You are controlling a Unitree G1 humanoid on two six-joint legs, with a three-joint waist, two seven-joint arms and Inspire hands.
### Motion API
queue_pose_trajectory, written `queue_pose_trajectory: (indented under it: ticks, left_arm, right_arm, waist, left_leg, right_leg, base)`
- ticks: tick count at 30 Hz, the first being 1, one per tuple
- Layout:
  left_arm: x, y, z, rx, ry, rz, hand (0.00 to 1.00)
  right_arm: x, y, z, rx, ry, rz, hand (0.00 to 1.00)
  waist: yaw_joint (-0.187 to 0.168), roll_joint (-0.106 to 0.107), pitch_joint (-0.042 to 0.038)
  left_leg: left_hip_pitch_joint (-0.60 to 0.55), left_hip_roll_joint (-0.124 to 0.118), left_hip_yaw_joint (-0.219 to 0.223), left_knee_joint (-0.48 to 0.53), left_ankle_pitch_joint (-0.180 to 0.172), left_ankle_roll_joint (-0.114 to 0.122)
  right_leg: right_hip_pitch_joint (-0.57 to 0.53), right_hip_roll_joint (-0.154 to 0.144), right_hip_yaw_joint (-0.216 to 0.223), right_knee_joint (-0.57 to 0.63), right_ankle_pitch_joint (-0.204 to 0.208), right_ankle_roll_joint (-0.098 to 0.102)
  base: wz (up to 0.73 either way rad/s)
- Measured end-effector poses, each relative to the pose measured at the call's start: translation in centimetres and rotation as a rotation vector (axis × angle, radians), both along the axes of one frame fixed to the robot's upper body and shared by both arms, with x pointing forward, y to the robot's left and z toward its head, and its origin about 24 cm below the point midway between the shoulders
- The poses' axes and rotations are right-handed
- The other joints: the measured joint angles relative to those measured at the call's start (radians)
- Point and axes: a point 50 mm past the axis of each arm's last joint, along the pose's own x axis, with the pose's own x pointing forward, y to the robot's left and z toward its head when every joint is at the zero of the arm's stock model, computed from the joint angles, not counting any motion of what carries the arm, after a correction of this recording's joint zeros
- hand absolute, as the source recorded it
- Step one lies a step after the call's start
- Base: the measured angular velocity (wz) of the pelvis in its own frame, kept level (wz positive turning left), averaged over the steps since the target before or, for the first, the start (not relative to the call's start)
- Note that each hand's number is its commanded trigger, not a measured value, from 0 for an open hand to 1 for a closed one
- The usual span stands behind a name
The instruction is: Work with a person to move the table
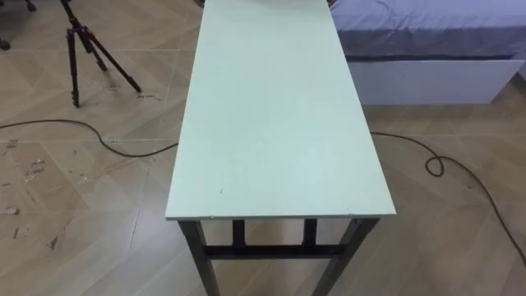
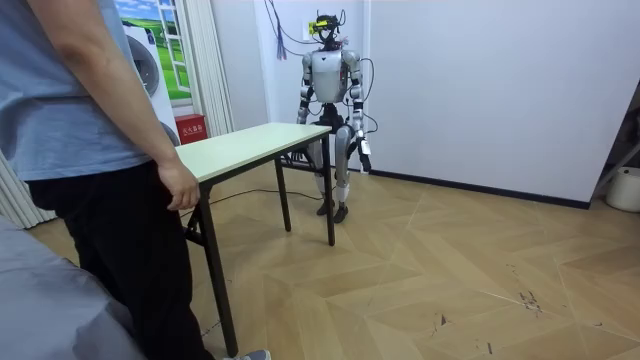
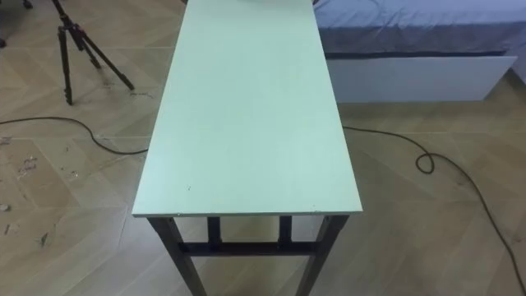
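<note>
A long table (image 1: 279,123) with a pale green top and black legs stretches away from me, its near short edge just below me. In the room view I stand upright at the far short end of the table (image 2: 250,145). My left hand (image 2: 366,157) hangs at my side, off the table, too small to read. My right arm hangs down behind the table's corner. A person (image 2: 90,150) stands at the other short end, one hand (image 2: 180,188) hanging next to the table's edge; I cannot tell whether it touches.
A black tripod (image 1: 90,49) stands left of the table and a bed (image 1: 427,41) lies close on its right. Dark cables (image 1: 436,164) run over the wood floor on both sides. A white wall is behind me, and open floor (image 2: 450,270) lies at the room view's right.
</note>
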Motion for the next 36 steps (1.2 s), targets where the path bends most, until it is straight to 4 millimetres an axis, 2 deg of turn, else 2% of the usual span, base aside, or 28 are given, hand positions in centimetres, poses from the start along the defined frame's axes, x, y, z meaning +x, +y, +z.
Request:
queue_pose_trajectory:
  ticks: [11,19,24,30,35,36]
  left_arm:
    - [0.2,-0.2,-0.1,-0.051,-0.003,-0.005,0.0]
    - [-0.9,-0.1,-0.4,-0.183,0.005,0.186,0.0]
    - [-0.8,-0.1,-0.4,-0.291,-0.028,0.289,0.0]
    - [0.9,-1.0,-0.2,-0.465,-0.126,0.385,0.0]
    - [3.7,-2.9,0.8,-0.601,-0.233,0.307,0.0]
    - [3.9,-3.2,0.9,-0.614,-0.24,0.294,0.0]
  right_arm:
    - [0.2,0.2,0.0,0.035,-0.02,0.021,0.0]
    - [0.1,0.1,0.1,0.072,-0.031,0.015,0.0]
    - [0.4,0.2,0.1,0.125,-0.062,0.012,0.0]
    - [2.8,0.8,0.9,0.208,-0.212,0.0,0.0]
    - [6.3,2.2,2.6,0.298,-0.416,0.064,0.0]
    - [6.3,2.3,2.7,0.31,-0.427,0.067,0.0]
  waist:
    - [0.002,0.003,0.0007]
    - [0.0,0.004,-0.0021]
    - [0.0,0.008,-0.0025]
    - [0.001,0.019,-0.0016]
    - [0.001,0.031,-0.0044]
    - [0.001,0.032,-0.0052]
  left_leg:
    - [-0.001,0.0,0.0,-0.001,0.0,0.0]
    - [-0.009,0.0,-0.002,0.0,0.0,0.0]
    - [-0.019,0.0,0.0,0.005,0.0,0.0]
    - [-0.021,0.0,0.003,0.007,0.0,0.0]
    - [-0.025,0.003,0.014,0.008,0.0,0.0]
    - [-0.025,0.003,0.015,0.008,0.0,0.0]
  right_leg:
    - [0.001,0.0,-0.003,0.0,0.0,0.0]
    - [-0.008,-0.001,-0.018,-0.001,0.0,0.0]
    - [-0.017,-0.002,-0.023,0.001,0.0,0.0]
    - [-0.021,-0.004,-0.03,0.002,0.0,0.0]
    - [-0.026,-0.003,-0.023,0.002,0.0,0.0]
    - [-0.026,-0.003,-0.026,0.002,0.0,0.0]
  base:
    - [0.0]
    - [0.0]
    - [0.0]
    - [-0.01]
    - [-0.05]
    - [-0.07]
